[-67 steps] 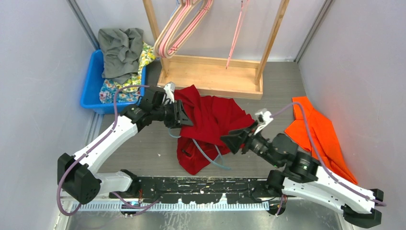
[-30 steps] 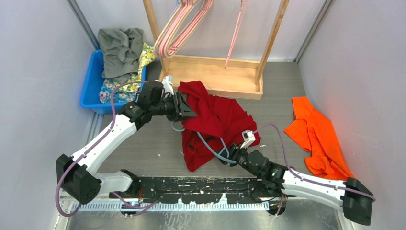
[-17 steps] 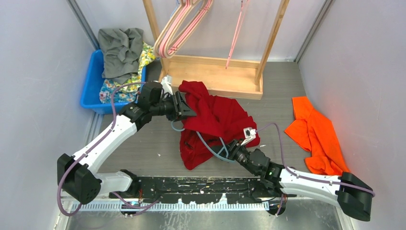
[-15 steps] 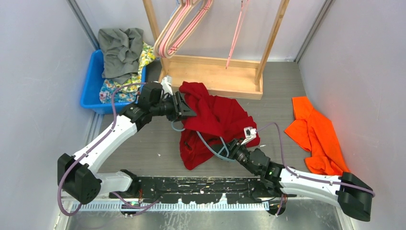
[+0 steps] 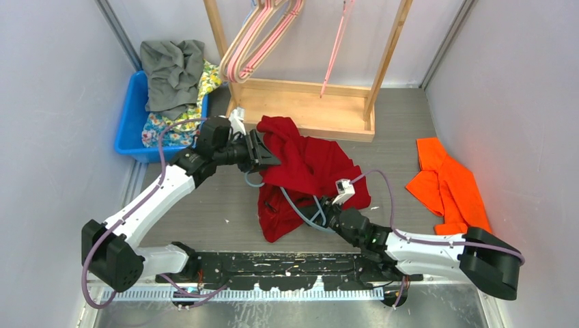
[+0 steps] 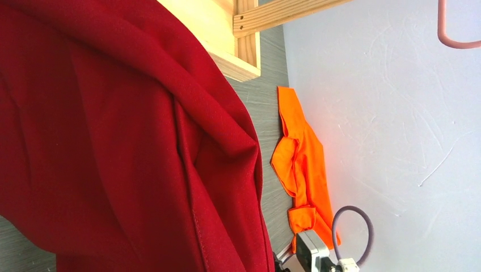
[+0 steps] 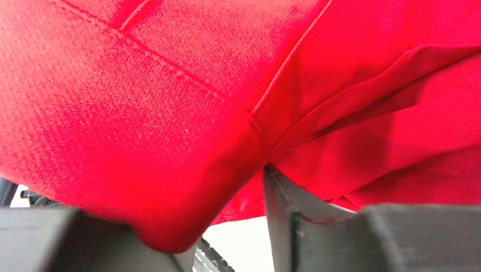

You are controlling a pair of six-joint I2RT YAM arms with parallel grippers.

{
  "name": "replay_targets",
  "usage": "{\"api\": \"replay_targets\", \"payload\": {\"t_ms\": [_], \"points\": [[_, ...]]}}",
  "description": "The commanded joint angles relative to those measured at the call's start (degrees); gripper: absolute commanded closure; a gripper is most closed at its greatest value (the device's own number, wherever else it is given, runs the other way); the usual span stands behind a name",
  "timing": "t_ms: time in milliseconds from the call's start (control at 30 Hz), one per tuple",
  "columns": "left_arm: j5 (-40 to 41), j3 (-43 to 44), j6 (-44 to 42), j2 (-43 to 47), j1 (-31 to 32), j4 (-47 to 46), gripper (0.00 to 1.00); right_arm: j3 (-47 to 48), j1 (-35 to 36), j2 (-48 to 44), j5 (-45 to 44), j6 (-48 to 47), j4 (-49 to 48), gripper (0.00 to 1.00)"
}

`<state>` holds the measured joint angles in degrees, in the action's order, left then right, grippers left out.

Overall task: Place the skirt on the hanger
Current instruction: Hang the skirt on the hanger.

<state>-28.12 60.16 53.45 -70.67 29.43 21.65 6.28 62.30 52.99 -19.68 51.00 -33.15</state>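
Observation:
The red skirt (image 5: 307, 167) lies bunched on the grey table in front of the wooden rack. My left gripper (image 5: 266, 156) is shut on its upper left edge and holds that edge raised; in the left wrist view the skirt (image 6: 113, 141) fills the left part of the frame and hides the fingers. A blue-grey wire hanger (image 5: 295, 207) lies over the skirt's lower part, partly under the raised upper part. My right gripper (image 5: 326, 216) sits low at the skirt's front edge beside the hanger. In the right wrist view the skirt (image 7: 227, 68) drapes over the open gripper (image 7: 227, 226), with a gap beside the right finger (image 7: 289, 221).
A wooden rack (image 5: 304, 109) with pink hangers (image 5: 263, 37) stands at the back. A blue bin (image 5: 130, 123) of grey and floral clothes is at the back left. An orange garment (image 5: 454, 191) lies by the right wall, and the orange garment (image 6: 300, 164) also shows in the left wrist view.
My right arm has dropped low and slid left, reaching the skirt's front edge by the hanger. The left gripper has lifted the skirt's edge slightly towards the rack and now holds still.

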Motion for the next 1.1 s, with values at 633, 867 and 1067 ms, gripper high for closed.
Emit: {"api": "replay_targets", "payload": {"t_ms": [633,867,1067], "points": [[7.45,19.05,-16.09,2.92,-0.47,16.52,1.0,23.16,0.33,-24.86,6.12,-9.47,57.76,0.99],[12.99,20.93,-17.12,3.74,-0.42,16.09,1.0,27.37,0.32,-26.95,9.94,-10.83,63.16,0.98],[13.31,14.42,-17.36,5.14,-0.33,17.39,1.0,27.09,0.36,-23.55,10.17,-11.99,63.94,0.98]]}}
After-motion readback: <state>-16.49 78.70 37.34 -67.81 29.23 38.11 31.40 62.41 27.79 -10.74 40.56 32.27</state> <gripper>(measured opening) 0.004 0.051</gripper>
